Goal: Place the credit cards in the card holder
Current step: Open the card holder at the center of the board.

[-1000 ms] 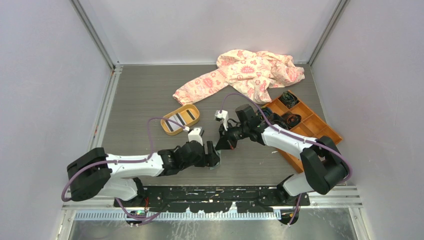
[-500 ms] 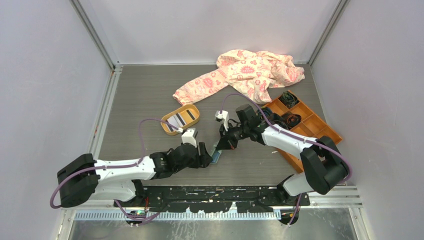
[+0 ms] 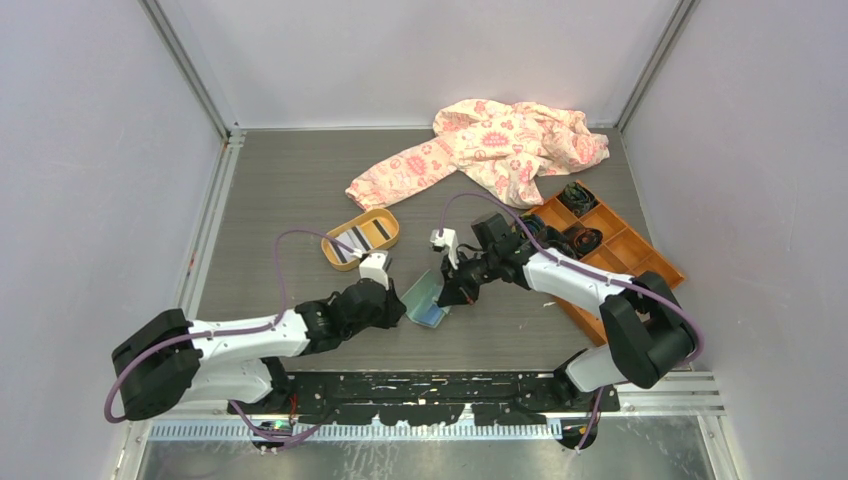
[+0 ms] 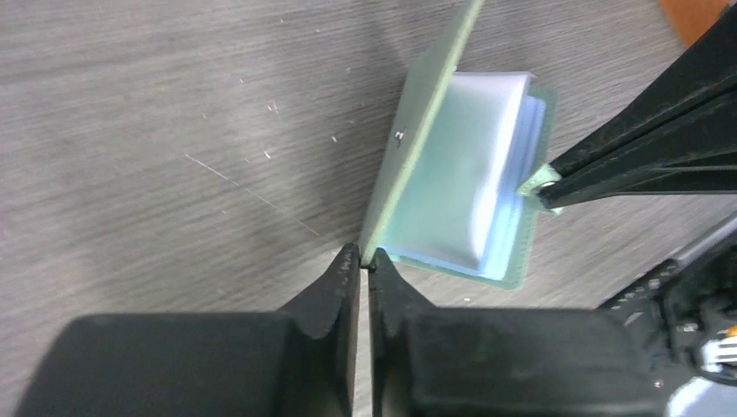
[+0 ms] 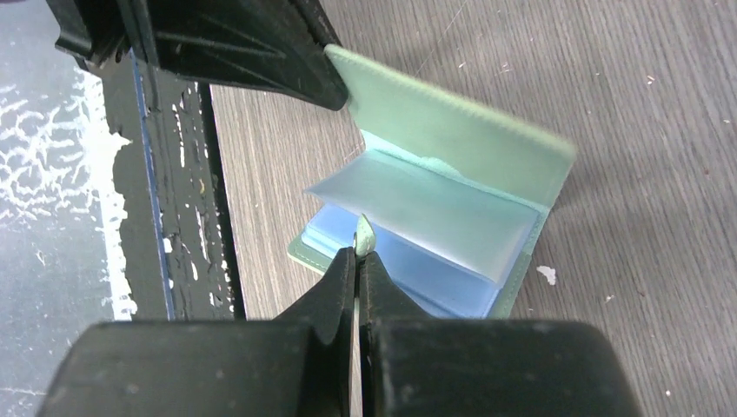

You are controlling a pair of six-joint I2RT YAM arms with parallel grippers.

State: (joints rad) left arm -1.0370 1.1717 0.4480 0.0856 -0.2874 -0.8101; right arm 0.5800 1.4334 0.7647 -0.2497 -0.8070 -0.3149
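One grey desk [image 3: 280, 200] carries an orange tray [image 3: 333, 262] holding the credit cards [image 3: 362, 237] and, nearer the front, the pale green card holder [image 3: 427, 300] (clear sleeves [image 5: 434, 217] fanned open). Left claw [image 4: 363, 261] clamps its raised cover's [image 4: 426, 113] corner; right claw [image 5: 358, 252] pinches its small tab [image 5: 364, 228].
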